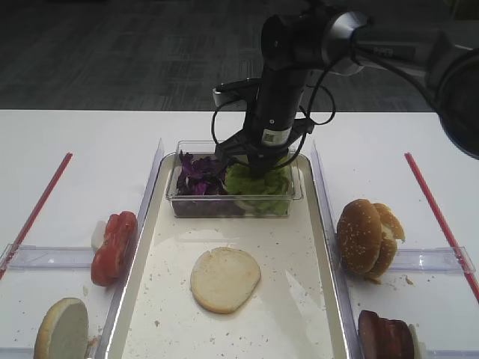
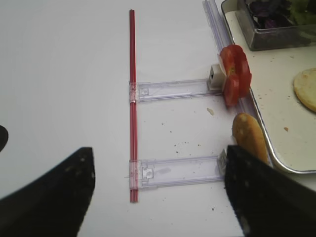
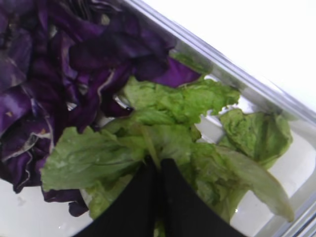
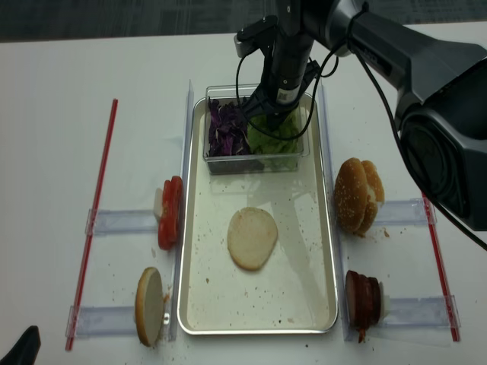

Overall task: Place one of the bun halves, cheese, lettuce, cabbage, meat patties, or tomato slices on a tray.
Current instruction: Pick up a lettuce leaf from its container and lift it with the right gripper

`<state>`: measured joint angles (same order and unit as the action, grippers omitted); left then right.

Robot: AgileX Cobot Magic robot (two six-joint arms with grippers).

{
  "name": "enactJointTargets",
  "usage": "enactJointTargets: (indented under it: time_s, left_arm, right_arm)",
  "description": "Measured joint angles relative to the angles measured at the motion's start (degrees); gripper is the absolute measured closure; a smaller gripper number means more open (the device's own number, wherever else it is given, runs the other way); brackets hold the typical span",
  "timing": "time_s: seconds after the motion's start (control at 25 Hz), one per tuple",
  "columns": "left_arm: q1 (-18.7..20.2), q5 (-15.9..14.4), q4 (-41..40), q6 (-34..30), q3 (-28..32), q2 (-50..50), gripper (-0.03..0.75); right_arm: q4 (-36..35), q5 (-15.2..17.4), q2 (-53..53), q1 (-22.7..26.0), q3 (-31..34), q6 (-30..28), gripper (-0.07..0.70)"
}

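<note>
Lettuce is sitting in the right half of the clear tub at upper centre of the tray, purple cabbage beside it at left. Right gripper is reaching down into the tub, fingers pressed together, pinching the green leaves. Left gripper is hovering spread over the table at far left, holding nothing.

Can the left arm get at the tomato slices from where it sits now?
Probably yes: the left gripper hangs open over bare table, and the tomato slices stand on edge ahead of it with only a clear plastic holder between.
</note>
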<state>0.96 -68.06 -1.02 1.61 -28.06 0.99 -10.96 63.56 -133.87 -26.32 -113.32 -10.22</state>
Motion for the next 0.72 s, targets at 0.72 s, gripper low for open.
enactJointTargets:
  time_s: [0.72]
  left_arm:
    - [0.0,0.0,0.0,0.0,0.0,0.0,0.223]
  right_arm:
    - [1.07,6.5,0.0,0.0,-6.29,0.32,0.578]
